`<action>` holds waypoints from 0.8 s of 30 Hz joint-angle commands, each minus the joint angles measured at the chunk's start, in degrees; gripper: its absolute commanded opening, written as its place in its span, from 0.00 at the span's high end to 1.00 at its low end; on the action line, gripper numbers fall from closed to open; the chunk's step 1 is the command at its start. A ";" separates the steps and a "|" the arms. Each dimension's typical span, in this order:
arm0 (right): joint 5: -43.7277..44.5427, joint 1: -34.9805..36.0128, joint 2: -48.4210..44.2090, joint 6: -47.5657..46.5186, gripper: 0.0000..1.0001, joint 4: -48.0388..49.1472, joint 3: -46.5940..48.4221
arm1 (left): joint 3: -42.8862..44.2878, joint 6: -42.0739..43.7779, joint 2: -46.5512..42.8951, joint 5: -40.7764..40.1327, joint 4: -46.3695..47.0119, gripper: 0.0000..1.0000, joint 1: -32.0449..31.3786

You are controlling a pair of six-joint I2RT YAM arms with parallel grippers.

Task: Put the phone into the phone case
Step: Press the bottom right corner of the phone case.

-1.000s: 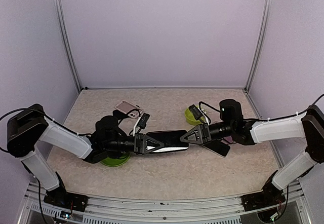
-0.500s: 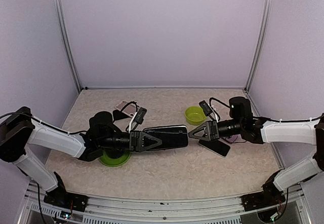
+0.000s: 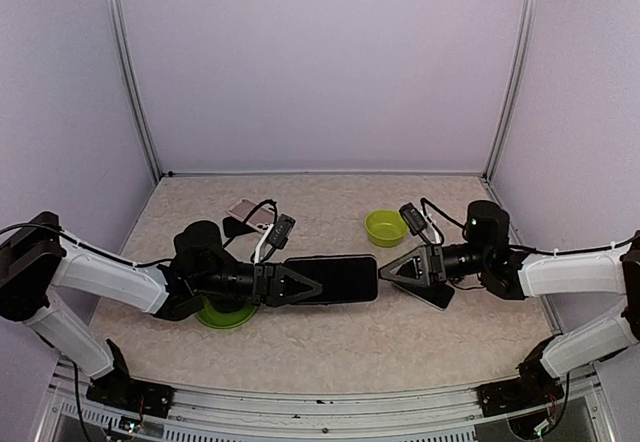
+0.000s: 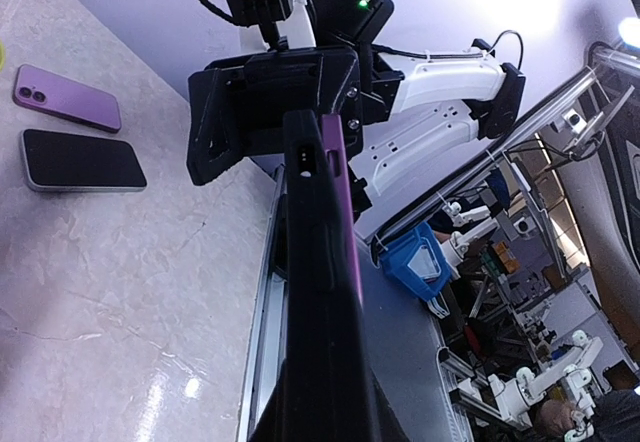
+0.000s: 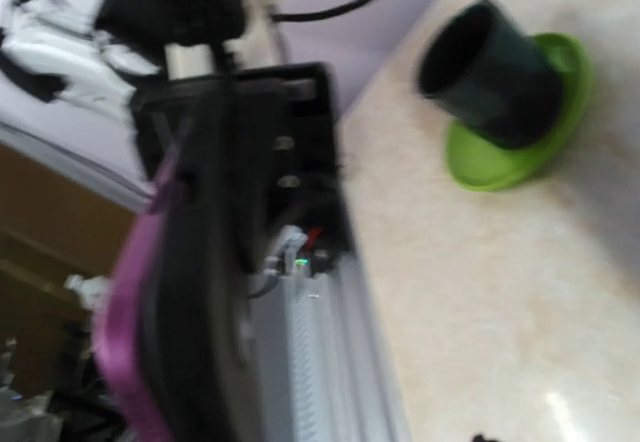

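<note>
From above, the left gripper (image 3: 312,286) is clenched on one end of the phone (image 3: 340,278). It holds the phone level in the air over the middle of the table (image 3: 330,347). The right gripper (image 3: 385,273) faces it from the other side, its tip right at the phone's free end. We cannot tell here whether they touch. A green plate (image 3: 222,316) lies partly under the left arm, and a green bowl (image 3: 385,228) stands near the right wrist. A pink slab (image 3: 245,209) lies farther back, behind the left arm.

In the left wrist view we see the phone edge-on, running straight away from the camera. It is a black body with a purple layer (image 4: 342,212) along one face, and we cannot say whether that layer is the case. The right gripper stands at the far end, released, its jaws set wider than the phone is thick. On the table to the left lie a purple phone (image 4: 66,98) and, just beside it, a black phone (image 4: 83,159), both flat.

The right wrist view is blurred. The black and purple edge fills the left side, close to the camera. Beyond it a dark cup (image 5: 490,62) stands on the green plate.
</note>
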 commanded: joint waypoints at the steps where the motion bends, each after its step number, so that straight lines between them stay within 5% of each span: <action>1: -6.80 -0.47 0.02 8.93 0.37 17.21 -2.76 | 0.47 1.13 -1.38 2.19 6.60 1.00 -0.68; 10: -7.44 2.23 4.00 13.04 0.37 25.78 -1.70 | 1.53 0.64 0.45 3.36 7.65 1.00 -1.44; 24: -9.23 3.61 6.76 13.72 0.51 26.32 0.74 | 1.74 0.45 2.07 2.48 7.21 1.00 -0.79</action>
